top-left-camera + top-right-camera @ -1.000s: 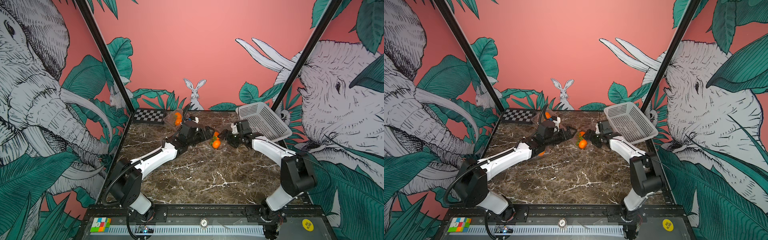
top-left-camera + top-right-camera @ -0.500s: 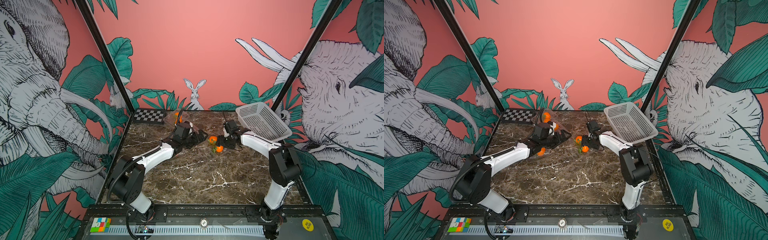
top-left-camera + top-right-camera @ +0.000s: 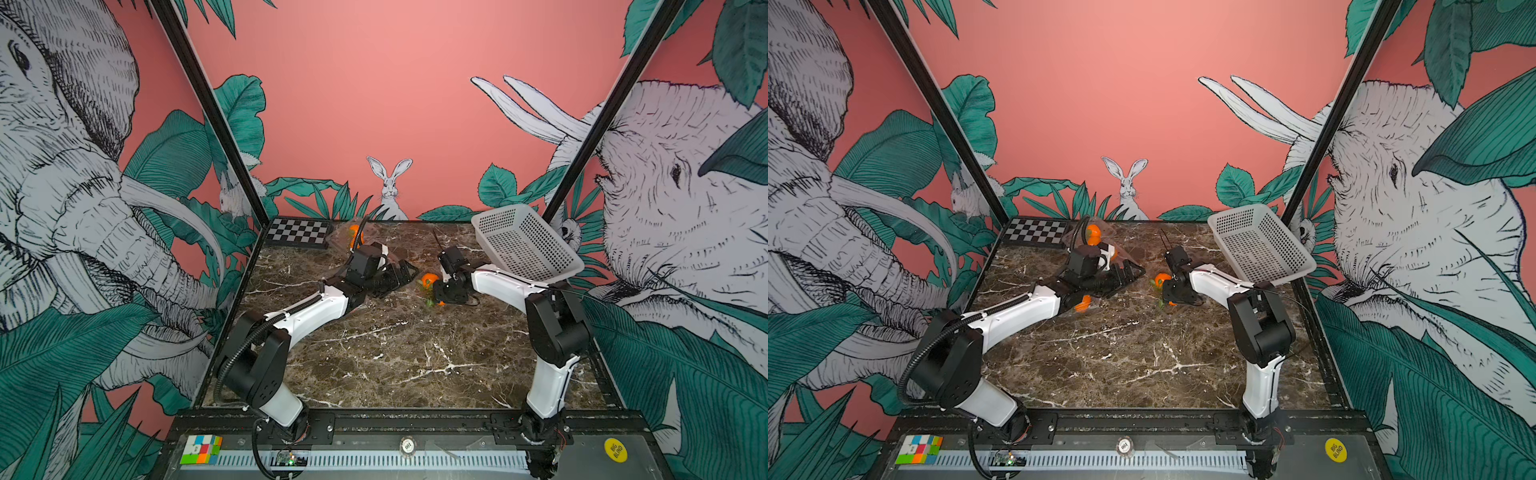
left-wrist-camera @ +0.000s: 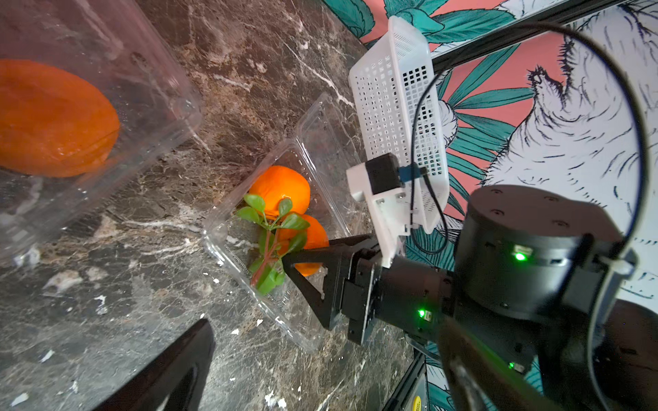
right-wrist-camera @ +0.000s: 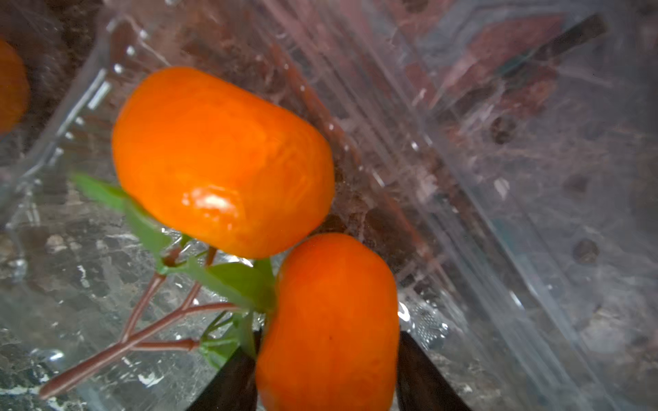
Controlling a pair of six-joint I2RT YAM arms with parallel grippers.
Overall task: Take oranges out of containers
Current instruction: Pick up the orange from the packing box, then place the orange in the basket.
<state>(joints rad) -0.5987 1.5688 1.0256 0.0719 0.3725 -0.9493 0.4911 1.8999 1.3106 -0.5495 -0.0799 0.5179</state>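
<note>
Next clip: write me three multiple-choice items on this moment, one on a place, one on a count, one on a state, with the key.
1. The fingers of the right gripper are: A) in the white perforated basket; B) on the checkerboard; C) either side of a small round orange fruit in the clear plastic clamshell container.
2. Oranges in that container: A) one; B) two; C) four.
3. Its hinged lid is: A) open, folded back; B) snapped shut; C) taped shut.
Key: 1C, black fingers flank the fruit in the right wrist view; 2B, a second orange lies beside it; 3A, the lid is swung clear of the fruit.
</note>
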